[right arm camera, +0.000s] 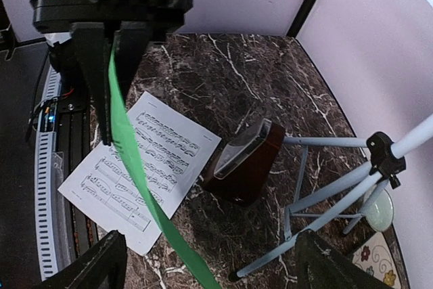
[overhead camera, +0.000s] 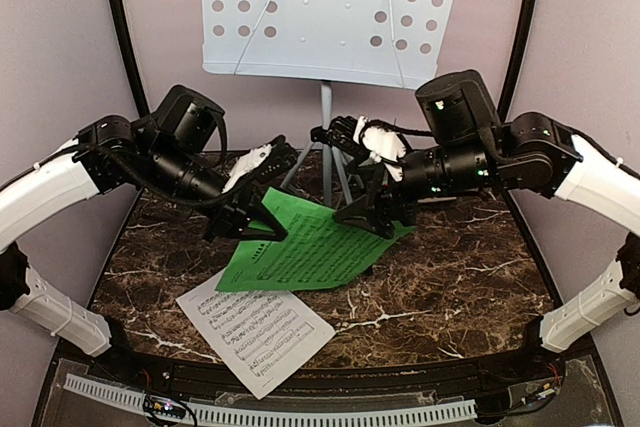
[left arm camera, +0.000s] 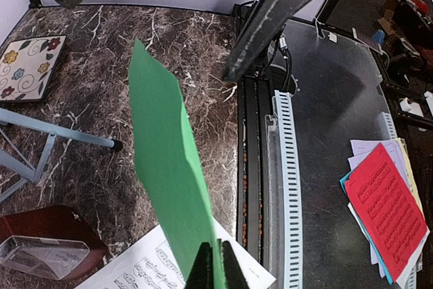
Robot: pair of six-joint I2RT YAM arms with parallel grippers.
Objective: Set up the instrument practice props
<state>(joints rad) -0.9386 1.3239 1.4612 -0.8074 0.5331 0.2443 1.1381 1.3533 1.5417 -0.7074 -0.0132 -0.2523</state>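
Left gripper [left arm camera: 211, 272] pinches green music sheet [overhead camera: 300, 252], tilted up midway between tabletop [overhead camera: 450, 277] side edges; right gripper [overhead camera: 376, 215] gapes wide astride its other edge.

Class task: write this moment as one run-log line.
left claw: shut on green music sheet | right claw: open, astride it | white music sheet: flat on table | music stand desk: no sheet on it

Bright, even overhead light fills all views, leaving only a soft shadow on the marble bench [overhead camera: 450, 287] beneath the green music sheet [overhead camera: 300, 247]. A pale sheen lies on the metal plate [left arm camera: 325, 99] beside the bench, and the black poles [overhead camera: 122, 37] behind it bow.
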